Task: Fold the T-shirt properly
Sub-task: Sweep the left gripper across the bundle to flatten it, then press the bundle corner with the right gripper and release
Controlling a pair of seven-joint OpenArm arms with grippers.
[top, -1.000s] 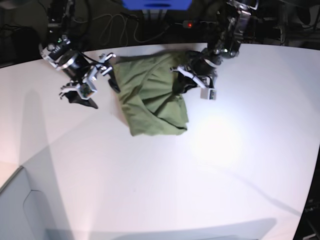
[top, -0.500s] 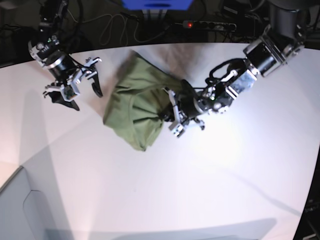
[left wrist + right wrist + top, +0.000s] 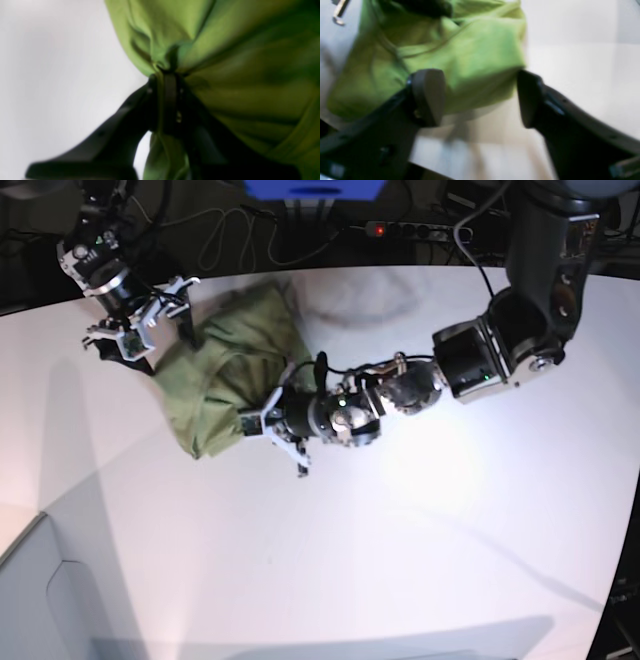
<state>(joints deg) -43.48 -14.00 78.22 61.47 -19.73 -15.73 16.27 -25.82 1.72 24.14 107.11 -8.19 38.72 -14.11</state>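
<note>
The olive-green T-shirt (image 3: pixel 225 365) lies bunched in a crumpled heap on the white table (image 3: pixel 450 530), at the back left. My left gripper (image 3: pixel 268 420) reaches in from the right and is shut on a gathered fold at the shirt's near right edge; the left wrist view shows the black jaws (image 3: pixel 166 80) pinching the green fabric (image 3: pixel 225 50). My right gripper (image 3: pixel 158 342) is open at the shirt's far left edge. In the right wrist view its two fingers (image 3: pixel 428 95) stand wide apart, with the shirt's edge between their tips.
The table's back edge runs just behind the shirt. Beyond it are cables, a power strip with a red light (image 3: pixel 400 228) and a blue object (image 3: pixel 315 188). A grey surface (image 3: pixel 40 600) sits at the lower left corner.
My left gripper has dragged the shirt leftward across the table, bunching it more. My right gripper, open throughout, has drawn back to the left and now sits at the shirt's left edge.
</note>
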